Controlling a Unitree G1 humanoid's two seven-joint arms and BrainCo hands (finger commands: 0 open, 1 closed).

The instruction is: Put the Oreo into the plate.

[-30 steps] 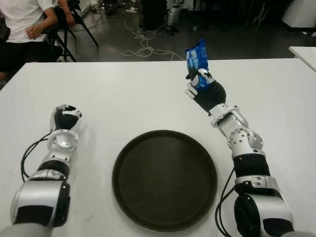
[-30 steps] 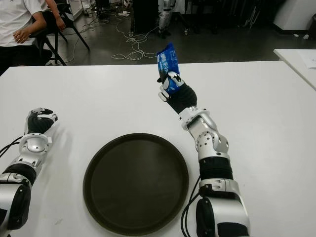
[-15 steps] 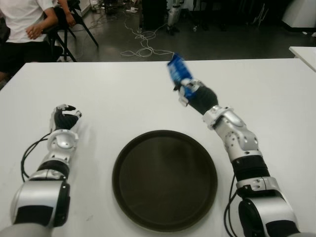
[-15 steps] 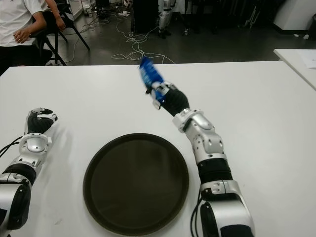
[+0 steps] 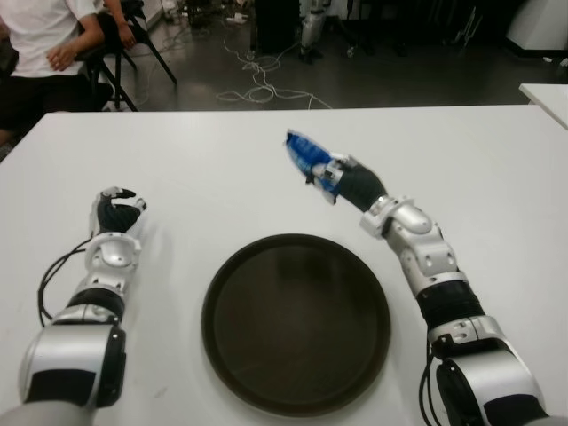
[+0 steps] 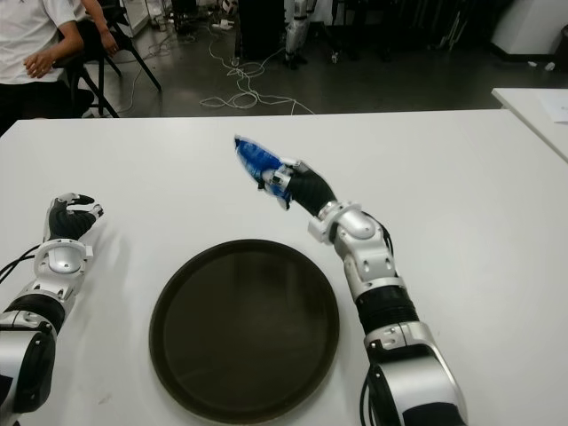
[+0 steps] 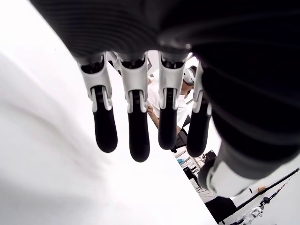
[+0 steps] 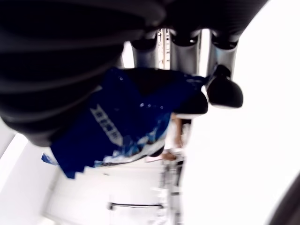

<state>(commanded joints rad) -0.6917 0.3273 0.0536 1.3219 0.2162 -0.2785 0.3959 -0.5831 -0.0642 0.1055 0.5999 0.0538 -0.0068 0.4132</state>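
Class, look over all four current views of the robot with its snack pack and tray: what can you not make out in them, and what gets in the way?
- Blue Oreo packet: its lower end is covered by the right hand in the eye views.
- Packet lettering: too blurred in the right wrist view.
- Height of the packet above the white table: not shown by any view.
- Round dark plate: absent from the left wrist view.
- Left hand: its wrist view shows no table contact.
- Seated person: cut off by the frame edge.

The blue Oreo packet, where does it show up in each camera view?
Left eye view: blue Oreo packet upper centre, in the right robot hand, beyond the round dark plate.
Right eye view: left of centre.
Left wrist view: absent.
Right wrist view: centre.
Shared landmark: the plate.
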